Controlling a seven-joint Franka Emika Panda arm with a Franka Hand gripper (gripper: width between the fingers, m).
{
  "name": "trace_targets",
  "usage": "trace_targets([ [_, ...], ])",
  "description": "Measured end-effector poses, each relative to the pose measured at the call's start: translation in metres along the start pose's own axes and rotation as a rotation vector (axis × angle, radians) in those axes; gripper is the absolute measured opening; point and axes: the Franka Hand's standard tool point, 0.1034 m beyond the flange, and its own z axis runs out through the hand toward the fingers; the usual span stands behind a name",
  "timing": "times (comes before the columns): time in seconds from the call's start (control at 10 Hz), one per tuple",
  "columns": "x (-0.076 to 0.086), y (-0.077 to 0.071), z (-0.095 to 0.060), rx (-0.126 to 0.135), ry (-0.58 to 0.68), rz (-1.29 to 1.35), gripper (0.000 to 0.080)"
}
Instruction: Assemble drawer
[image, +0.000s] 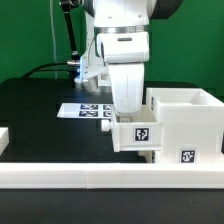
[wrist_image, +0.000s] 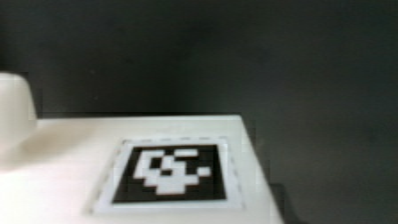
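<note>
Nearest the lens runs one long white rail (image: 60, 178). Behind it sits one housing (image: 185, 125), with one tagged tray (image: 137, 133) touching its side toward the exterior view's left. One gripper (image: 127, 112) hangs directly above the tray — finger state (hidden) I cannot tell. One marker board (image: 85, 110) lies beyond.
</note>
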Motion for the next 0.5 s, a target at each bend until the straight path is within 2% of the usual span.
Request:
trace_targets([
  [0.1,-0.0001,0.0000,0.0000,0.000,0.000,0.002,0.0042],
  [0.2,-0.0003,-0.0003,0.0002,0.001,0.000,0.003,0.0116],
  [0.3,-0.0005,-0.0003,0.0002,0.001,0.000,0.003,0.0254],
  [0.4,-0.0005,-0.0003,0.0001,0.001,0.000,0.003,0.0254],
  [0.5,0.0008,0.0017,-0.0030,-0.004,-0.001,0.002,0.0456],
])
